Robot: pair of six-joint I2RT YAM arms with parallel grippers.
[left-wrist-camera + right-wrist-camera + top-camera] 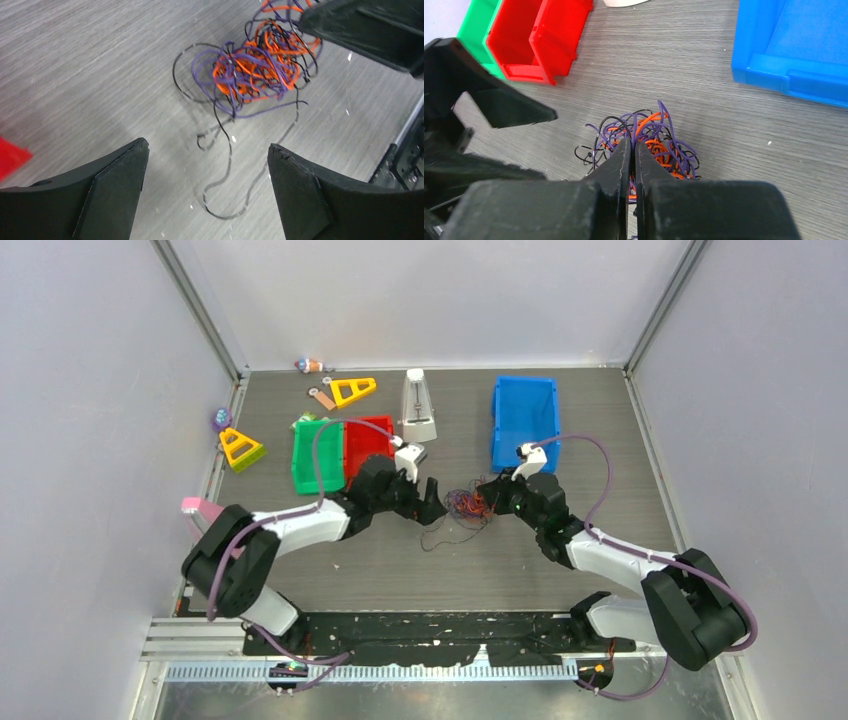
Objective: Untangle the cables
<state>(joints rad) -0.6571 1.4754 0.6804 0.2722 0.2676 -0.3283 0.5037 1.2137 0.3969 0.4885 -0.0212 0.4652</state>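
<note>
The cables [466, 504] lie as a small tangled clump of orange, purple and black strands in the middle of the table. My right gripper [489, 496] is shut, its tips [633, 142] pinched into the near side of the cables [659, 135], with strands showing between the jaws. My left gripper [436, 508] stands open just left of the clump, with nothing between its fingers. In the left wrist view the cables [255, 65] sit ahead of the left gripper [207, 147]. A loose black strand [227, 175] loops on the table between its fingertips.
A red bin [368, 440] and a green bin [316, 455] stand behind the left arm. A blue bin [524, 420] is behind the right arm. A white metronome [418, 405] stands between them. Yellow triangles [352, 390] and small toys lie at the far left.
</note>
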